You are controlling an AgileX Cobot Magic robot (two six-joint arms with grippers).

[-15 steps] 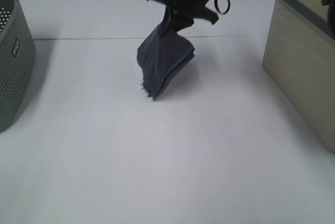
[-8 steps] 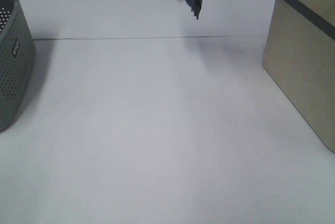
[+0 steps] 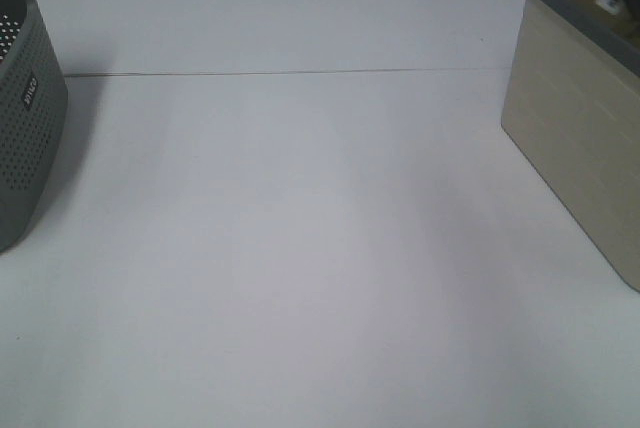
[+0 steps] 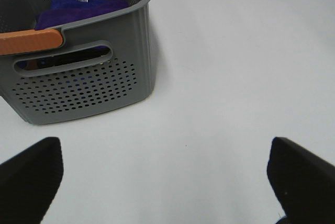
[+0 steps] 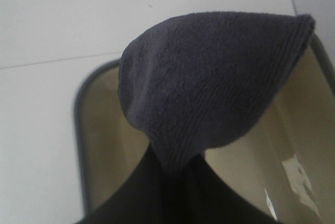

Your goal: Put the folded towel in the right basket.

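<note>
Right gripper (image 5: pixel 175 182) pinching folded towel (image 5: pixel 209 88) above right basket (image 5: pixel 77 140) mouth, likely placed for a clean drop inside. Left gripper (image 4: pixel 167 179) spread, holding nothing.

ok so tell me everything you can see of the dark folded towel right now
The dark blue-grey terry towel shows clearly only in the right wrist view. It is soft cloth with a fine ribbed pile, bunched into a rounded fold with one corner sticking out. The right gripper pinches its narrow end, so it is held up off the table. Behind it is the open inside of the beige basket with a grey rim. Whether the towel touches the basket cannot be told.
</note>
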